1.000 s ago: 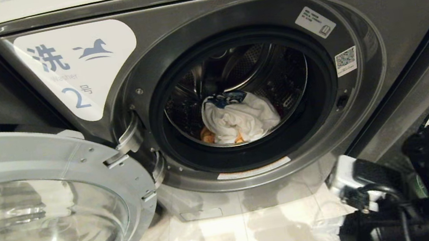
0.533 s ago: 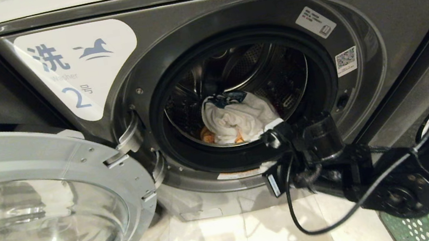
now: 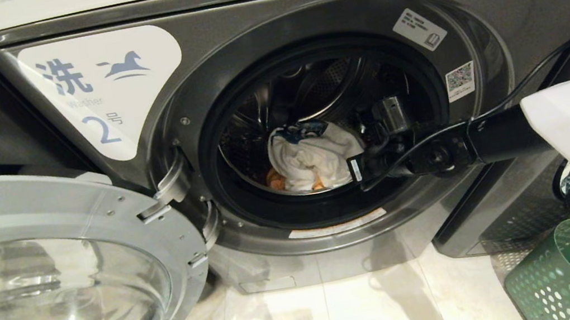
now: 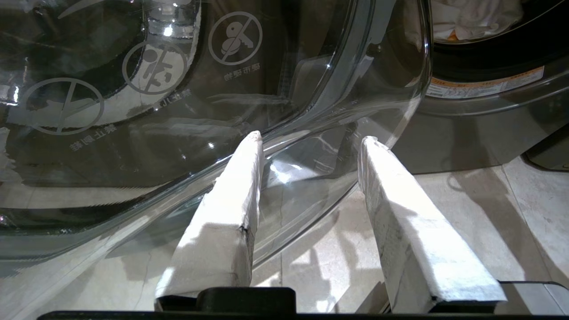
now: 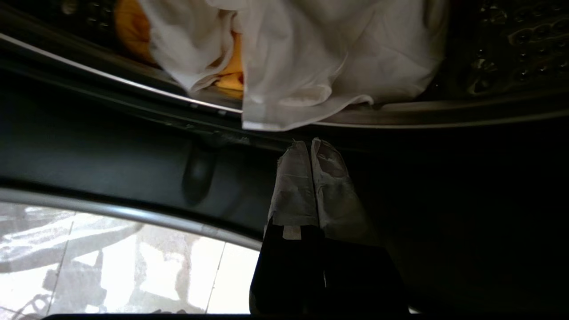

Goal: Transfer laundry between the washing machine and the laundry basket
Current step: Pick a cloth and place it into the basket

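1. Garments lie in the washing machine drum: a white cloth bunched at the drum's front edge, and an orange piece showing beneath it.
2. The right gripper reaches through the round opening over the dark door seal; its taped fingers are pressed together and hold nothing, their tips just short of the white cloth's hanging hem.
3. The open glass door swings out at the machine's left, and the left gripper sits just beside its curved pane with a clear gap between its fingers and nothing gripped.
4. The green perforated laundry basket stands on the tiled floor by the machine's lower right corner.
5. A black cable loops along the right arm across the door rim.
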